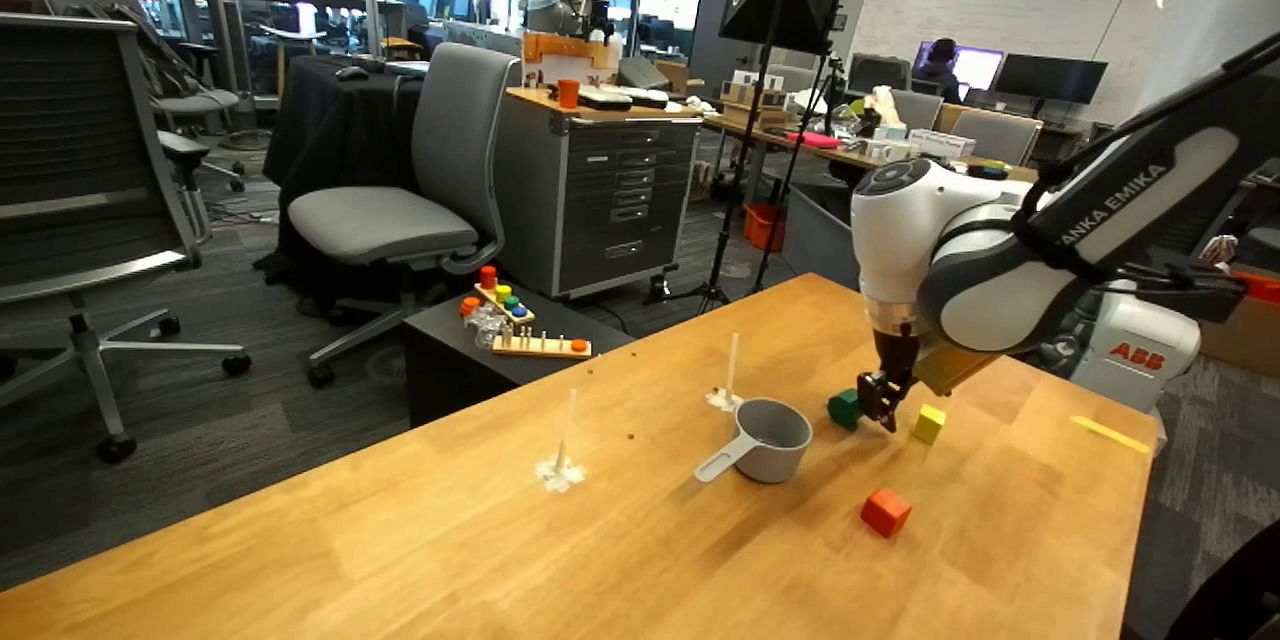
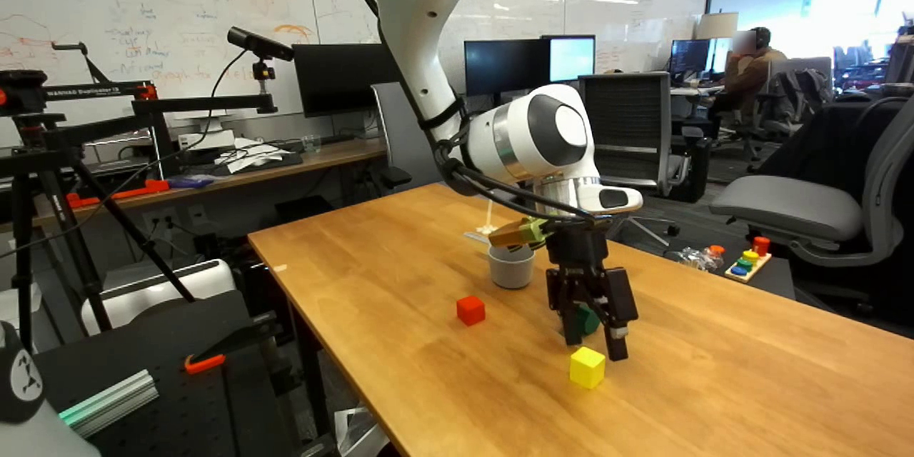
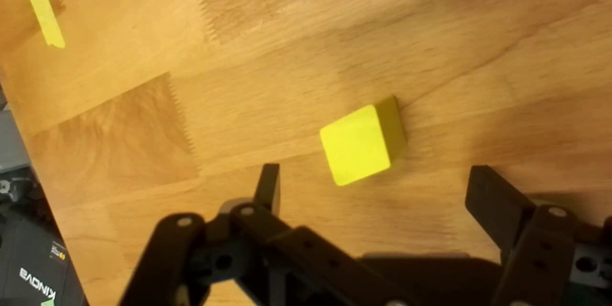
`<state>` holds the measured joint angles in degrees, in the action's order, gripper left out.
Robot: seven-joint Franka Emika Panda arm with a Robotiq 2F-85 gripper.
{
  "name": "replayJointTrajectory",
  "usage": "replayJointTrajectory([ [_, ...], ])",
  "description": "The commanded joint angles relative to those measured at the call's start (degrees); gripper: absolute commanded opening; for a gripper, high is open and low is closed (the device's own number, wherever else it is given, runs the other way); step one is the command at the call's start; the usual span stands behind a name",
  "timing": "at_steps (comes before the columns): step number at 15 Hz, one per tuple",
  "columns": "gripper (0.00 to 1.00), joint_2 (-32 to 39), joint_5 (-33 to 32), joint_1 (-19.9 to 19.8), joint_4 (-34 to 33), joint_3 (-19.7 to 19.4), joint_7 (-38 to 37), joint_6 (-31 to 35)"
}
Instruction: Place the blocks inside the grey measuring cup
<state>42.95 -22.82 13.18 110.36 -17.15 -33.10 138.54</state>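
Observation:
My gripper (image 3: 373, 185) is open over the table with nothing between its fingers. The yellow block (image 3: 356, 146) lies just beyond the gap between the fingertips in the wrist view, nearer the left finger (image 3: 267, 186). In both exterior views the gripper is low, between the yellow block (image 2: 587, 368) and the green block (image 1: 845, 408); a finger partly covers the green block (image 2: 588, 320). Apart from these sits the red block (image 1: 886, 513). The grey measuring cup (image 1: 770, 460) stands upright beyond the green block, its flat handle pointing away from the arm. The wrist view does not show the cup.
Two thin upright sticks (image 1: 733, 367) rise from white patches near the cup. Yellow tape (image 1: 1108, 434) is stuck on the wooden table (image 1: 400, 540) near its edge. Multicoloured toys (image 1: 540, 347) rest on a low black stand beside the table.

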Motion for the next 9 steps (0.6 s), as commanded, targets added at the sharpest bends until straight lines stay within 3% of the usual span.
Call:
replayJointTrajectory([
  [1,0.95,-2.3,-3.2,2.0,3.4,-1.8,-2.7,2.3],
  [2,0.74,-2.4,-3.5,2.0,3.6,-2.0,-3.1,2.5],
  [5,0.64,-2.7,-3.6,1.5,3.9,-2.4,-3.2,2.8],
  [9,0.31,-3.2,-2.9,0.6,4.0,-3.0,-2.9,3.2],
])
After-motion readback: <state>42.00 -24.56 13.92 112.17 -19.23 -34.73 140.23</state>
